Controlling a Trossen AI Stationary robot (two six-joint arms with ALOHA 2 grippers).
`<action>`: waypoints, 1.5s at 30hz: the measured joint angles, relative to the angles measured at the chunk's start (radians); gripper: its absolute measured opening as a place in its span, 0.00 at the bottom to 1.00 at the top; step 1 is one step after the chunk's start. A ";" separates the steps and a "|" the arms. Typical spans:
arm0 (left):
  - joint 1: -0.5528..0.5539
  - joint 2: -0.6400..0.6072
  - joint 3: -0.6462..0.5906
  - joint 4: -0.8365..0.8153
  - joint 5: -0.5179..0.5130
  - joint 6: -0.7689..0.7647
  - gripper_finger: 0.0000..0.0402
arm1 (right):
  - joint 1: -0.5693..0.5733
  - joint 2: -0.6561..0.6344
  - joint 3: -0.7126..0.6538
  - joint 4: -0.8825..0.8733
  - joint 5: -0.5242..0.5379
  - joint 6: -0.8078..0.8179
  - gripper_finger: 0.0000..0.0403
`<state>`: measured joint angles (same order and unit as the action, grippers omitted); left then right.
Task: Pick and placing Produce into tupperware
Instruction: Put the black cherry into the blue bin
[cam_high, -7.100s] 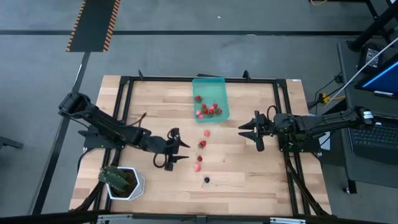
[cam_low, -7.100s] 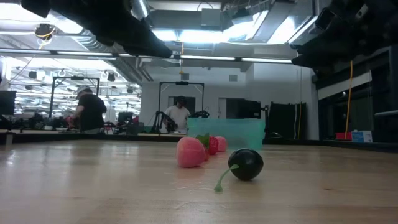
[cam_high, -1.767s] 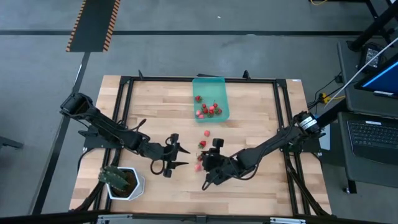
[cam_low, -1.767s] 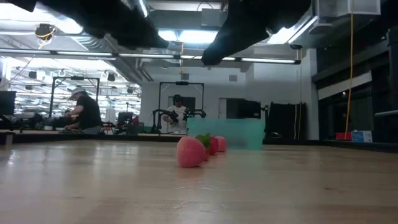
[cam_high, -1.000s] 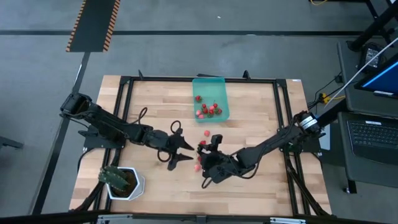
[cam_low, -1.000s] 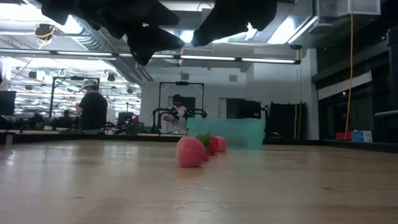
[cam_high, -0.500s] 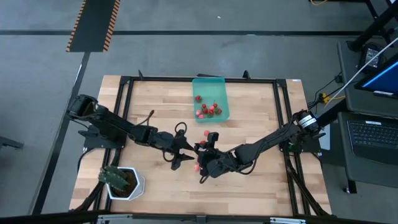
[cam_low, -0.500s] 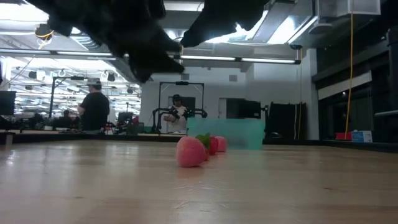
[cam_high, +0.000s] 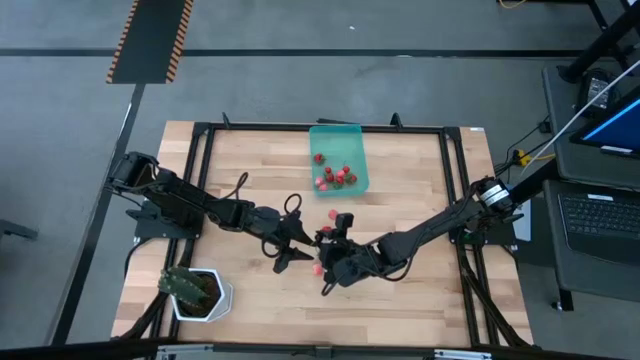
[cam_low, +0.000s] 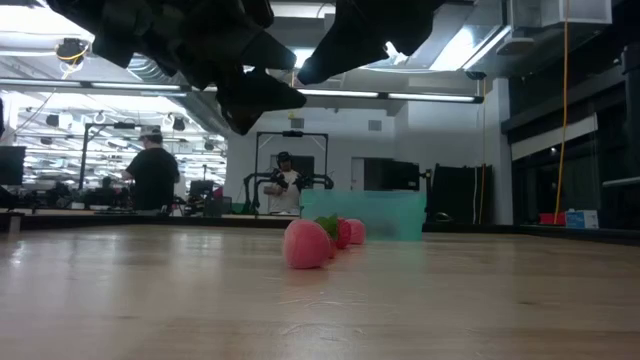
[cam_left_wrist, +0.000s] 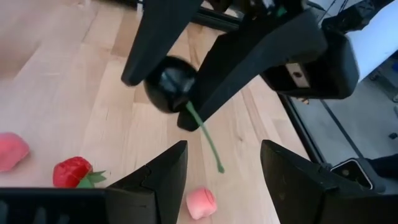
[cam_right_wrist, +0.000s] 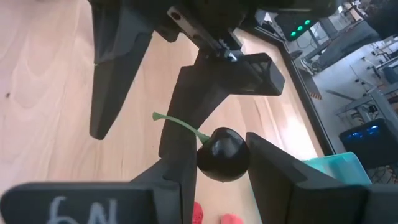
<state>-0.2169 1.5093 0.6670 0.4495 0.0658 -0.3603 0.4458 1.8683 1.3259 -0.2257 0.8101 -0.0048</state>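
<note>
Right gripper (cam_right_wrist: 214, 165): just below centre of the high view, raised off the table (cam_high: 400, 300); fingers clamped on the dark berry (cam_right_wrist: 222, 154), its green stem sticking out sideways
Left gripper (cam_left_wrist: 224, 165): left of centre in the high view, tips near the right gripper; fingers half open, holding nothing
Loose produce: pink fruit (cam_low: 306, 244) and two reddish ones behind it at centre of the low view, on the wood; more lie below the container in the high view
Tupperware (cam_high: 336, 136): teal, upper centre of the high view, several red fruits (cam_high: 338, 177) in its lower end
Potted plant (cam_high: 196, 291): lower left corner of the table
</note>
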 joint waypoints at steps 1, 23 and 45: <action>0.000 0.000 0.000 -0.003 0.000 0.000 0.48 | 0.000 0.000 -0.003 0.002 0.000 0.001 0.29; 0.021 0.000 0.000 0.003 -0.054 0.031 0.01 | 0.000 0.000 -0.007 -0.004 -0.020 0.022 0.29; 0.019 -0.005 0.000 -0.034 -0.062 0.083 0.00 | 0.000 0.001 -0.007 -0.008 -0.021 0.031 0.65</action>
<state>-0.1974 1.5040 0.6670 0.4153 0.0036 -0.2775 0.4458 1.8690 1.3190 -0.2333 0.7894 0.0263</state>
